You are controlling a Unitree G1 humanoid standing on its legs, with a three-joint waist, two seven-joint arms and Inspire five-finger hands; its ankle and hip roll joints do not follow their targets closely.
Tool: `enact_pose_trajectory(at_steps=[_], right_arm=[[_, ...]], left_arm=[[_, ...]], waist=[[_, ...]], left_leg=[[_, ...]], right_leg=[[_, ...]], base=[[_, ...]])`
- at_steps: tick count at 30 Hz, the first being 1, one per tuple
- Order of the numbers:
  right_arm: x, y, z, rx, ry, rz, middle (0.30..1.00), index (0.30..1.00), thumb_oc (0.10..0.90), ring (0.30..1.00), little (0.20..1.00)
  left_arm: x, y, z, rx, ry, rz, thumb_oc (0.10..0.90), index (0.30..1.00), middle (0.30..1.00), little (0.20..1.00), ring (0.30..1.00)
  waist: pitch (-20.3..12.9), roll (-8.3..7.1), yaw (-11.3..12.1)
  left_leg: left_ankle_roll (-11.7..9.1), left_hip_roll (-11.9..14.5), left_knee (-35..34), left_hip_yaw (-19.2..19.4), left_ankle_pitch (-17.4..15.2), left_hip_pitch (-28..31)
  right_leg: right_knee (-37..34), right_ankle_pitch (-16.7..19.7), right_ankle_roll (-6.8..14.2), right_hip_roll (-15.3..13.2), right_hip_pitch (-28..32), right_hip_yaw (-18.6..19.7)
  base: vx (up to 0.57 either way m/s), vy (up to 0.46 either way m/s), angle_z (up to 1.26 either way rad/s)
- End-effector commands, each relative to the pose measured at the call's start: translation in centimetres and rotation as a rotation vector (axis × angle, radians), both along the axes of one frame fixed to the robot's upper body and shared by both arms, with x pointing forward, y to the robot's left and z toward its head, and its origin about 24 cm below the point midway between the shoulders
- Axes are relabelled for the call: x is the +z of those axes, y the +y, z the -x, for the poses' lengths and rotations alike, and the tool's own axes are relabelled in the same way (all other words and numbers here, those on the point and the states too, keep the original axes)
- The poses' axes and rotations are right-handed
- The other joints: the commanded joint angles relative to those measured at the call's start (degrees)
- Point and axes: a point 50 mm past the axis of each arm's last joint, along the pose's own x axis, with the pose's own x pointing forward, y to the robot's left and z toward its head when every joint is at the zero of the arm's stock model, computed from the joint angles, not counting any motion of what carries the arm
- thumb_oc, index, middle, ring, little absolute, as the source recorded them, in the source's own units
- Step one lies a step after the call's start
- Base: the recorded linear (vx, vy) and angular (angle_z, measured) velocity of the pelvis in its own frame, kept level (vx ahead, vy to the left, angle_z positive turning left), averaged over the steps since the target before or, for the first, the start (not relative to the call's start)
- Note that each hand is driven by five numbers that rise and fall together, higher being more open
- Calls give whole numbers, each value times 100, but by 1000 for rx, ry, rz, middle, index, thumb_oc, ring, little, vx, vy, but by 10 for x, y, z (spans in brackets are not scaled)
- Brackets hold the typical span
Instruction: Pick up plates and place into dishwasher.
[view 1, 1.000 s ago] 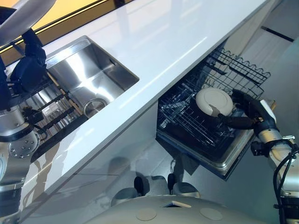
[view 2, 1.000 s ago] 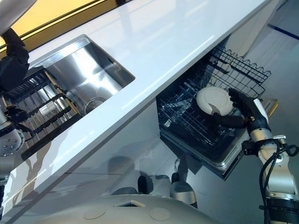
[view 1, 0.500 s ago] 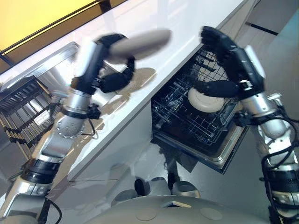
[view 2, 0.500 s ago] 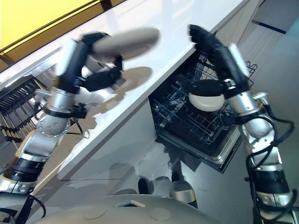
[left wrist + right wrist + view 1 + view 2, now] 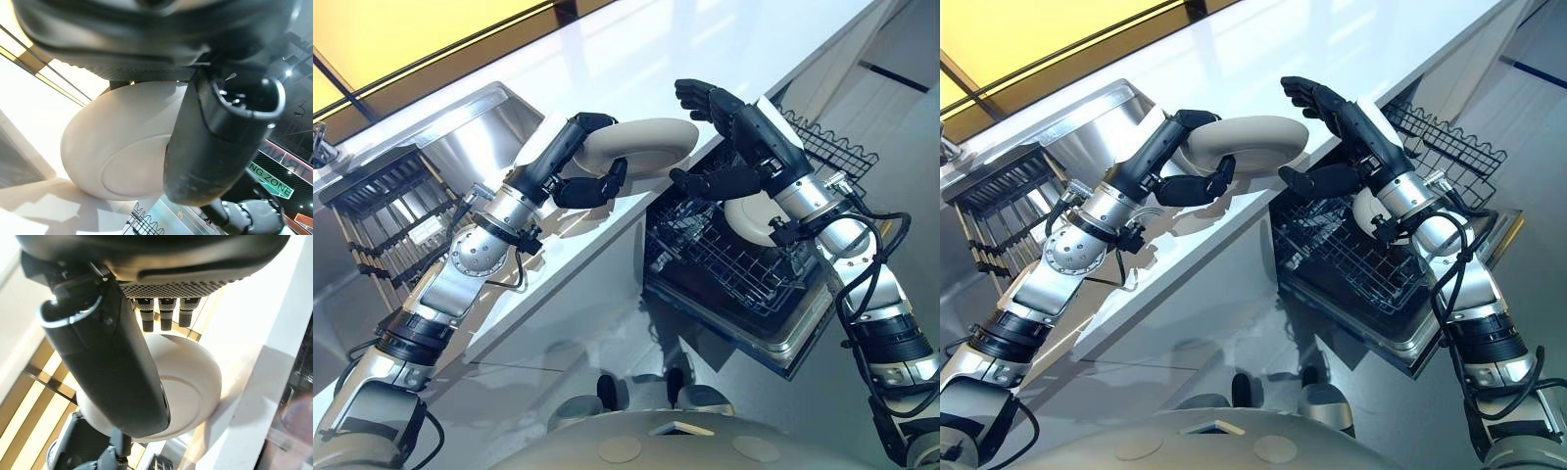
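Plate held above white counter, pinched by the left hand.

Right hand hovers at its three o'clock with fingers spread wide, gripping nothing. A second plate stands in the dishwasher rack at four o'clock, below the counter edge. Sink and dish rack lie toward nine o'clock; bare counter runs on at twelve. A second ago the right hand held the racked plate and the left hand was over the dish rack, with the plate.
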Motion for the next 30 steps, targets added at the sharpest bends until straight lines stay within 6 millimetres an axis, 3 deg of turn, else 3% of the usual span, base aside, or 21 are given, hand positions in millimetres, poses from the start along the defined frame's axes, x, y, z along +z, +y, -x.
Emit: enact_pose_trajectory(at_steps=[1,4,9,18,26,30], right_arm=[[42,14,-10,108,-108,25,900,900,800,900,900],[28,13,-16,150,30,125,900,900,800,900,900],[26,20,-20,222,75,115,900,900,800,900,900],[56,46,-14,337,-132,53,900,900,800,900,900],[84,57,-1,350,-324,-107,900,900,800,900,900],[82,60,0,363,-280,-102,900,900,800,900,900]], left_arm=[[47,-9,-14,-75,-174,99,100,300,300,200,300],[49,-7,-13,-83,-169,109,100,300,300,200,300],[46,-10,-15,-108,-147,94,100,300,300,200,300],[32,-19,-20,-128,-70,86,100,300,300,200,300],[19,-23,-23,-116,-12,71,100,300,300,200,300],[13,-21,-24,-94,13,79,100,300,300,200,300]], waist=[[-541,21,132],[-544,-10,159],[-544,-57,219],[-533,-41,275],[-517,4,313],[-512,18,319]], left_leg=[[87,-277,10,-101,-647,20],[66,-272,10,-140,-611,-1],[48,-275,10,-199,-580,-6],[69,-301,10,-340,-580,1],[89,-289,10,-410,-549,-32],[89,-283,10,-410,-544,-32]], right_leg=[[842,-964,173,418,-199,-300],[824,-972,144,417,-178,-340],[813,-967,128,407,-147,-402],[588,-921,116,402,-43,-299],[571,-884,98,420,-64,-264],[606,-908,87,432,-81,-273]], base=[[30,-3,4],[26,-1,7],[33,-8,10],[43,2,3],[6,-3,2],[0,0,0]])
